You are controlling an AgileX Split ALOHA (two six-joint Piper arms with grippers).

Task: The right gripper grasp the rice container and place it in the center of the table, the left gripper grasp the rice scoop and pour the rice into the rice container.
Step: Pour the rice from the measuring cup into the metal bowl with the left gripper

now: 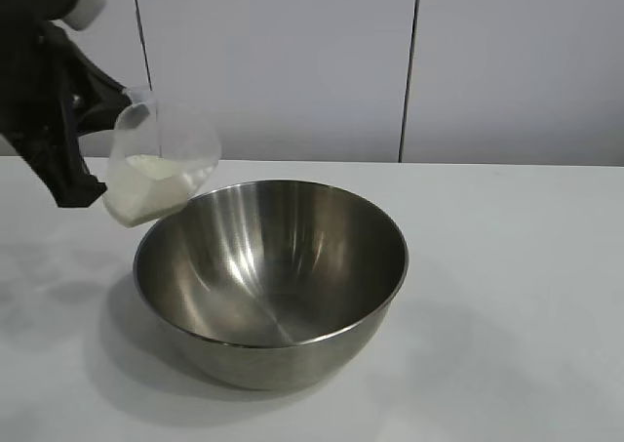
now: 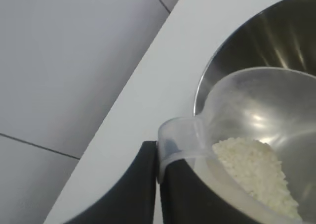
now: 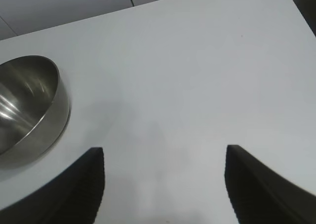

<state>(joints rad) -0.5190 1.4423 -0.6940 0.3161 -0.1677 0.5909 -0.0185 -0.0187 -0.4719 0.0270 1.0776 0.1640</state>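
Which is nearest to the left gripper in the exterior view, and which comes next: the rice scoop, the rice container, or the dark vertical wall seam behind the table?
1. The rice scoop, held in the left gripper at the picture's left, tilted, with rice inside.
2. The rice container, on the table just below and right of the scoop.
3. The wall seam, behind the table, farther right.

The rice container [image 1: 270, 278], a wide shiny steel bowl, sat upright and empty mid-table; the clear plastic rice scoop [image 1: 161, 164] hung tilted above its rim, rice [image 1: 146, 188] heaped inside.
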